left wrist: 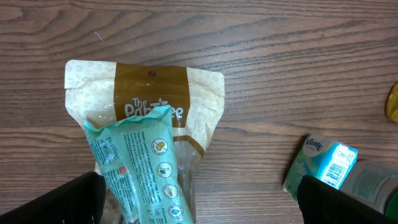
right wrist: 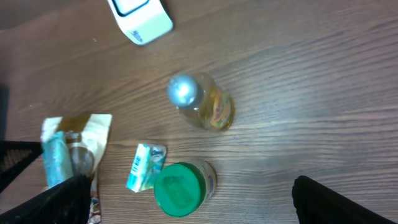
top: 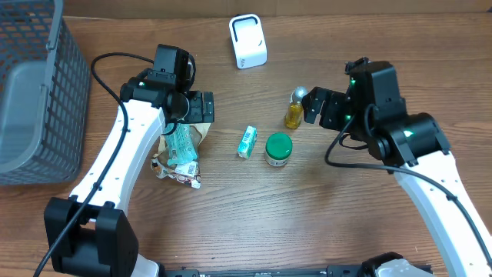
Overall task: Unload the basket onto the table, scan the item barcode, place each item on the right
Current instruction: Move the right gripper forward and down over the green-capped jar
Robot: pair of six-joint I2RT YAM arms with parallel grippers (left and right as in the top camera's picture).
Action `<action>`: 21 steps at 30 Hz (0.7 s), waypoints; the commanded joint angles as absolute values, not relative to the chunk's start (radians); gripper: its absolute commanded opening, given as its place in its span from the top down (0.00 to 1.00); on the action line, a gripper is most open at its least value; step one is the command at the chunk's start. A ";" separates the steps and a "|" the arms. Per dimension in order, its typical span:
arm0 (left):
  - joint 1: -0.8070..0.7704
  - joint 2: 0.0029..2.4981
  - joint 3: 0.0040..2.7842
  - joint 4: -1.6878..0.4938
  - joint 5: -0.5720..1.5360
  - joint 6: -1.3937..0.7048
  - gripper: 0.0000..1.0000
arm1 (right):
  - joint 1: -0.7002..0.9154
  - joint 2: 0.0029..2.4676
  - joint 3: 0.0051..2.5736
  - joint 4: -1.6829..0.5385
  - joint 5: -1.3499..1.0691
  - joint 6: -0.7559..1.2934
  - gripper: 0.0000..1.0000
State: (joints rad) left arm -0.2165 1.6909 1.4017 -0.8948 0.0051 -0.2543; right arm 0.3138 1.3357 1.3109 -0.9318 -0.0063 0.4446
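1. Brown wood-grain table fills the overhead view; a grey mesh basket stands at its left edge.
2. White barcode scanner sits upright at the far edge of the table, between the two arms and well apart from both grippers.
3. Items to scan lie in a loose row at mid-table: a cream-and-brown pouch lying flat; a teal packet resting on top of the pouch; a crumpled snack wrapper at the near end of that pile.
4. Right of the pile lies a small tissue pack with a barcode on its end face; just beside it stands a jar with a green lid; a yellow bottle with a silver cap stands behind the jar.
5. Left gripper hovers over the far end of the pouch; its jaws stand wide apart, one finger in each bottom corner of the left wrist view; nothing is between them.
6. Right gripper hangs just right of the bottle; its jaws are spread fully too and hold nothing; neither finger touches the bottle.
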 commanded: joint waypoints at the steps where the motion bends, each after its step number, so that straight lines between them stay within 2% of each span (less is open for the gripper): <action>1: -0.223 1.692 1.422 -0.893 0.012 -0.239 0.00 | 0.307 1.388 1.335 -0.939 0.010 0.454 0.00; 21: -0.223 1.692 1.422 -0.893 0.012 -0.239 0.00 | 0.307 1.421 1.335 -0.941 0.021 0.453 0.00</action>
State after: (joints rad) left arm -0.2165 1.6909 1.4017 -0.8948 0.0051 -0.2546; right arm 0.3138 1.4231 1.3109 -0.9428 0.0010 0.4450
